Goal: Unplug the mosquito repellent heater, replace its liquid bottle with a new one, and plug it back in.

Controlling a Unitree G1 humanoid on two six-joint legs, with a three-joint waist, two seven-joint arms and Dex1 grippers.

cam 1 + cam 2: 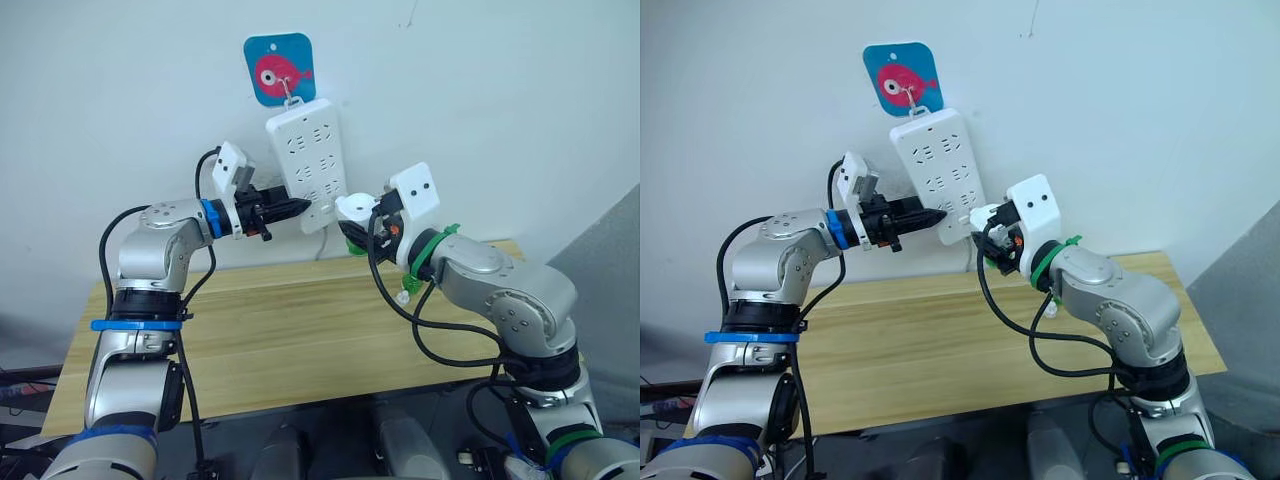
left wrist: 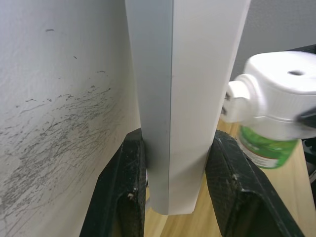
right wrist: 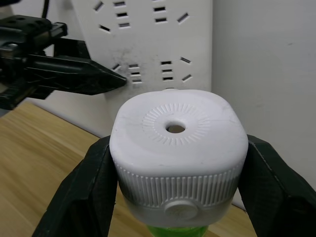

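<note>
Mosquito repellent heater (image 3: 177, 163) sits clenched in the right claw (image 3: 177, 197), one black finger pressed against each side of its white ribbed body, vent hole up, with the green liquid bottle (image 2: 266, 148) hanging below it. It is held in the air just off the lower end of the white power strip (image 1: 308, 165), which hangs tilted from a hook on the wall under a blue fish plaque (image 1: 279, 68), well above the wooden bench (image 1: 300, 330). The left wrist view shows the heater's plug end (image 2: 236, 101) pointing straight at the strip's face and very close to it, though whether the prongs have entered a socket cannot be told from these views. So the relation that matters is this: the strip lies directly ahead of the plug, toward the robot's left of the right claw, and the heater's plug axis runs roughly square to the strip's socket face while the strip's long axis runs up the wall at a slant. The left claw (image 2: 170, 182) is clamped across the strip's lower end, a finger on each side, bracing it. By my reading the right arm carries the move, pushing sideways into the socket while the left holds the strip steady.
</note>
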